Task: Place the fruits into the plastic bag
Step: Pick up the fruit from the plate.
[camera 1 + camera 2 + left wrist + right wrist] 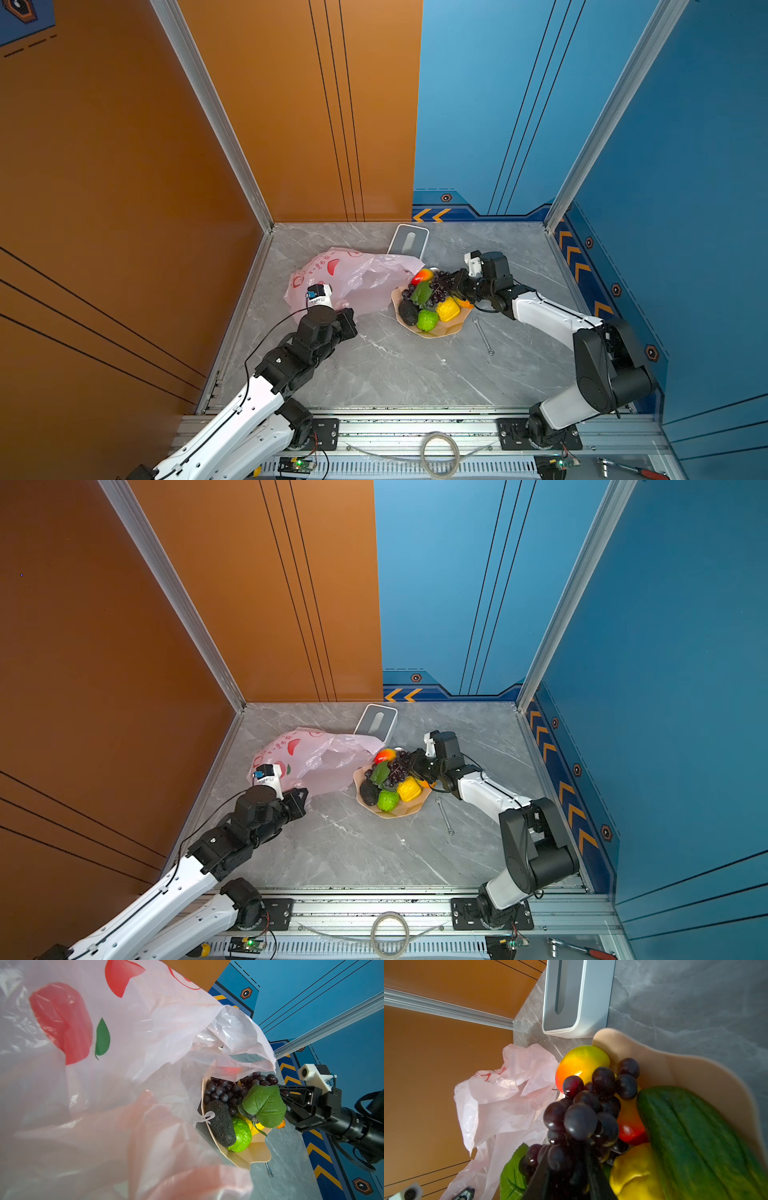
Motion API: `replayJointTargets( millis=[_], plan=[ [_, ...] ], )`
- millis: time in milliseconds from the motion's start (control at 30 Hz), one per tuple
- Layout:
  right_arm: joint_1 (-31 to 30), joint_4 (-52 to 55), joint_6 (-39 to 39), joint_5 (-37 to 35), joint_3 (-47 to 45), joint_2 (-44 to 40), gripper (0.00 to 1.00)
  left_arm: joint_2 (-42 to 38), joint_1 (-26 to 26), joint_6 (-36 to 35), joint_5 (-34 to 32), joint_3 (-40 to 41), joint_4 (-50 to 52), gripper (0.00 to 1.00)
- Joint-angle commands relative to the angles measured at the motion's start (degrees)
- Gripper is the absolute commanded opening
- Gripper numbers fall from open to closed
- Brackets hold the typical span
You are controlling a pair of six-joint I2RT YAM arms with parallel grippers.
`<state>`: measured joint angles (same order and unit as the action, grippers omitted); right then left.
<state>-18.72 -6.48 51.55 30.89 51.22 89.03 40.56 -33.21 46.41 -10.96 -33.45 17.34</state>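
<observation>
Grey marble tabletop (374,365) lies before you, with orange and blue walls behind. Your left gripper (349,316) is clamped shut on the near edge of the plastic bag (357,274), which sprawls crosswise with its open end toward the plate (446,331). On that plate the grape bunch (440,286) lies crosswise, leaf (422,291) toward the bag. Your right gripper (456,284) is part open around its other end.

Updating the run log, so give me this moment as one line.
left gripper: shut on translucent pink plastic bag | right gripper: part open around dark purple grape bunch | fruits: on peach-coloured scalloped plate
</observation>
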Motion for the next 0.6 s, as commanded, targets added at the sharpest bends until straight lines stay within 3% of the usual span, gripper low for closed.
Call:
replayJointTargets(
  millis=[0,567],
  plan=[
    [0.5,-5.0,1.6,2.0,-1.6,-2.1,0.21,-0.1,0.7,0.5,1.2,0.3,-0.7,0.0],
    [3.1,-15.2,6.8,5.2,-8.0,-9.0,0.21,0.4,1.0,0.6,1.6,0.2,-1.2,0.0]
  ],
)
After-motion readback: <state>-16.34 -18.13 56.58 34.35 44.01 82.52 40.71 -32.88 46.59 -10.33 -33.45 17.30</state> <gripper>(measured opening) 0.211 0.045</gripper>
